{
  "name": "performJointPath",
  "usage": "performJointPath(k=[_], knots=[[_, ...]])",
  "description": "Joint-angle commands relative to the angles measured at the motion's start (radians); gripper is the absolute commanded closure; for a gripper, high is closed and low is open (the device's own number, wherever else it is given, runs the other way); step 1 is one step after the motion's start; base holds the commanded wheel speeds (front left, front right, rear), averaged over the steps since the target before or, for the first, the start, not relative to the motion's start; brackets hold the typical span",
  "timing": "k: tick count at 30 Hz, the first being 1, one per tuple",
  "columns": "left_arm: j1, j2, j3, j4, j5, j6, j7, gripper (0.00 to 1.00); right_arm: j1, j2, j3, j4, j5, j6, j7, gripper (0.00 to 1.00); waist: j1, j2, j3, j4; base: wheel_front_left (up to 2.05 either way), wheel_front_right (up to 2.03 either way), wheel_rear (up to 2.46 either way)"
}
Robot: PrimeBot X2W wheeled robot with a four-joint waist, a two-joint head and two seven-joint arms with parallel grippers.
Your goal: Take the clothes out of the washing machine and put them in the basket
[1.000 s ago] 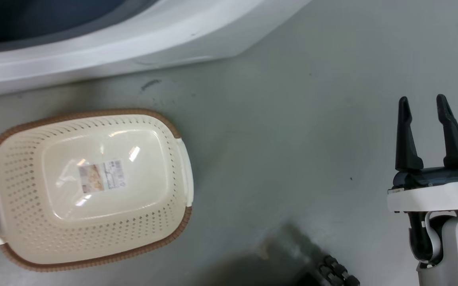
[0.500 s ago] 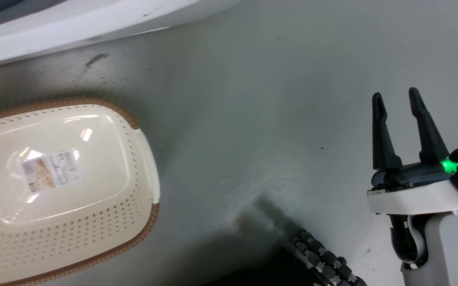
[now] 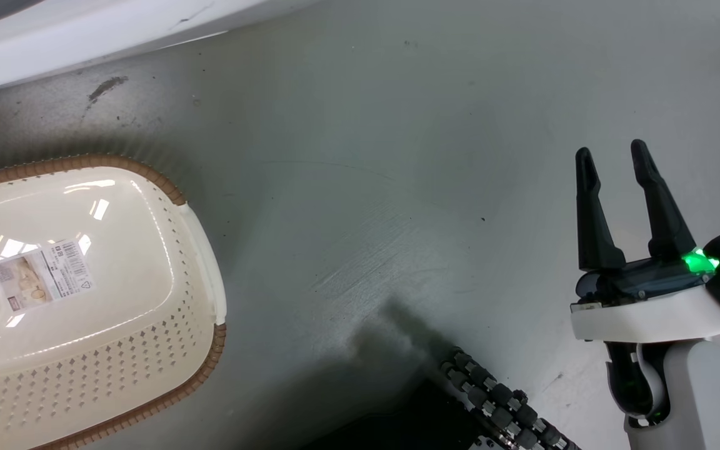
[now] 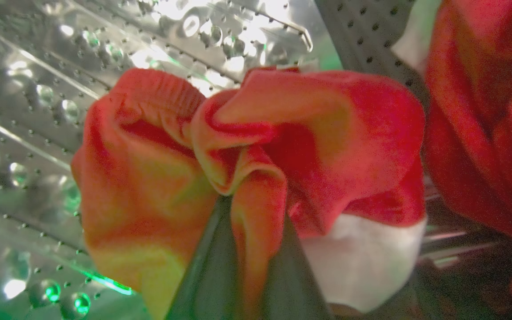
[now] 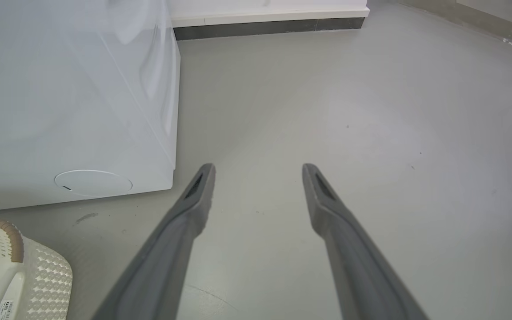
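- Left wrist view, from within a perforated steel drum [image 4: 60, 66] dotted with green glints.
- Left gripper [image 4: 254, 213] clamped on the clothes [image 4: 318, 133]: a fold of bright red fabric pinched between its 2 dark fingers and ruffled out above the tips.
- White patch [image 4: 362, 262] at the lower right of that held bunch.
- More red fabric [image 4: 482, 111] at the right edge of this view, lying against the drum, apart from the bunch.
- Held bunch too crumpled to give a long axis; folds fanning away from the fingers.
- Head view, outside on a grey floor [image 3: 366, 156].
- Basket [image 3: 116, 375] at the lower left, cut off by the left and bottom edges, standing on the floor with its opening facing up.
- Long axis of the basket running across this view, left to right, with a cream handle [image 3: 207, 269] on its right end and a paper label [image 3: 41, 284] on its base.
- White edge of the washing machine [image 3: 54, 37] along the top left, near the basket but not touching it.
- Right gripper [image 3: 613, 153] at the lower right, well apart from the basket, 2 fingers pointing up this view, spread with a clear gap and holding nothing; green light [image 3: 697, 261] at their base.
- Right wrist view: same spread fingers over the floor, white side of the machine at the left, 1 corner of the basket at the lower left.
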State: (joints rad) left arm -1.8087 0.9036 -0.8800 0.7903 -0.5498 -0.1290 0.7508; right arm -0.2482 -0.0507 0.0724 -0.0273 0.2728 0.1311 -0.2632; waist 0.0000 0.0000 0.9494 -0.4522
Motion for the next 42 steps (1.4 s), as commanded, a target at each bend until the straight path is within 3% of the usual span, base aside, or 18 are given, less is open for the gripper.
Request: performJointPath(k=[1, 7, 14, 25, 30, 37, 42], knots=[[0.022, 0.013, -0.011, 0.013, 0.002, -0.001, -0.011, 1.0, -0.016, 0.001, -0.004, -0.006, -0.004, -0.001, -0.002, 0.0, 0.0, 0.0, -0.003, 0.004, 0.0, 0.0, 0.0], [0.047, -0.044, 0.007, 0.035, -0.014, 0.003, -0.203, 1.0, -0.031, 0.001, -0.041, -0.007, -0.034, -0.001, -0.002, 0.0, 0.0, 0.0, -0.048, 0.043, 0.0, 0.0, 0.0], [0.152, -0.111, 0.041, 0.11, -0.058, 0.003, -0.514, 1.0, -0.027, 0.001, -0.096, 0.0, -0.089, -0.001, -0.002, 0.0, 0.0, 0.0, -0.165, 0.099, 0.0, 0.0, 0.0], [0.409, -0.284, 0.082, 0.231, -0.123, 0.054, -0.968, 1.0, 0.012, 0.0, -0.154, 0.01, -0.194, -0.001, -0.002, 0.0, 0.0, 0.0, -0.363, 0.213, 0.0, 0.0, 0.0], [0.51, -0.338, 0.12, 0.183, -0.115, 0.098, -1.017, 1.0, 0.02, 0.0, -0.186, 0.015, -0.212, -0.001, -0.002, 0.0, 0.0, 0.0, -0.435, 0.258, 0.0, 0.0, 0.0], [0.764, -0.365, 0.313, -0.144, 0.012, 0.215, -1.017, 1.0, 0.032, 0.0, -0.2, 0.014, -0.249, -0.001, -0.002, 0.0, 0.0, 0.0, -0.515, 0.317, 0.0, 0.0, 0.0], [0.936, -0.404, 0.43, -0.301, 0.105, 0.213, -1.017, 1.0, 0.045, 0.0, -0.21, 0.025, -0.266, -0.001, -0.002, 0.0, 0.0, 0.0, -0.57, 0.354, 0.0, 0.0, 0.0]])
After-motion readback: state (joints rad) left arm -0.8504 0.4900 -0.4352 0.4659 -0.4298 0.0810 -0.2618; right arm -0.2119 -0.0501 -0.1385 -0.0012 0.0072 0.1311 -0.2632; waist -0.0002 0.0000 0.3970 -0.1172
